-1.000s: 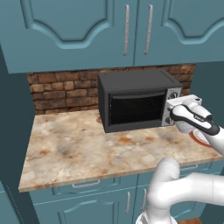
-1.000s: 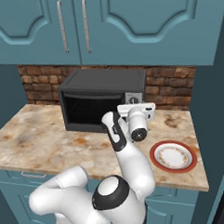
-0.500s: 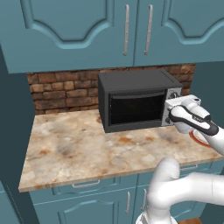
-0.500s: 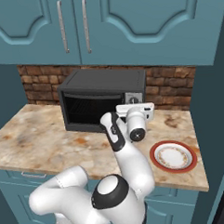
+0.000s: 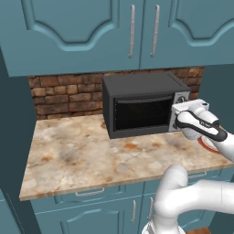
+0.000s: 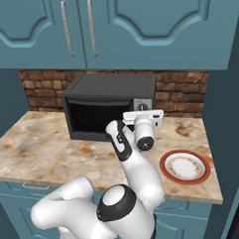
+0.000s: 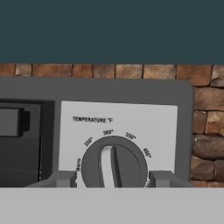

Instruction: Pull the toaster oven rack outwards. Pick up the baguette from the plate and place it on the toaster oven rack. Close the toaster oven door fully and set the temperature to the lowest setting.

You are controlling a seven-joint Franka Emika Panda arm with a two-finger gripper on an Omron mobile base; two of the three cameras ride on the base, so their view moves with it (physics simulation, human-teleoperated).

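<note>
Since the earlier frames the hand has edged only slightly closer to the oven [image 5: 144,104], settling square against its silver panel [image 7: 118,131]; the arm and base look otherwise unmoved. In the hand view the gripper [image 7: 112,178] straddles the temperature knob [image 7: 113,161], one fingertip [image 7: 64,178] at its left edge and the other at its right, so the jaws appear open around the knob, touching or all but touching its rim. The door [image 5: 142,113] is shut flush with the oven front, and the plate [image 6: 185,167] on the counter [image 5: 87,153] right of the oven is bare, so I judge the baguette already sits inside, though the dark glass hides it. That leaves the last step: turning the knob to its lowest mark. Above the dial the panel reads "TEMPERATURE °F"; around it run small numbers, apparently 200, 300, 350 and 400, too blurred to be sure, with a word low on the left that may be "Warm". The knob's pale pointer ridge stands nearly upright, leaning a little left, toward the 300 mark, so a turn toward the lower left seems called for.
</note>
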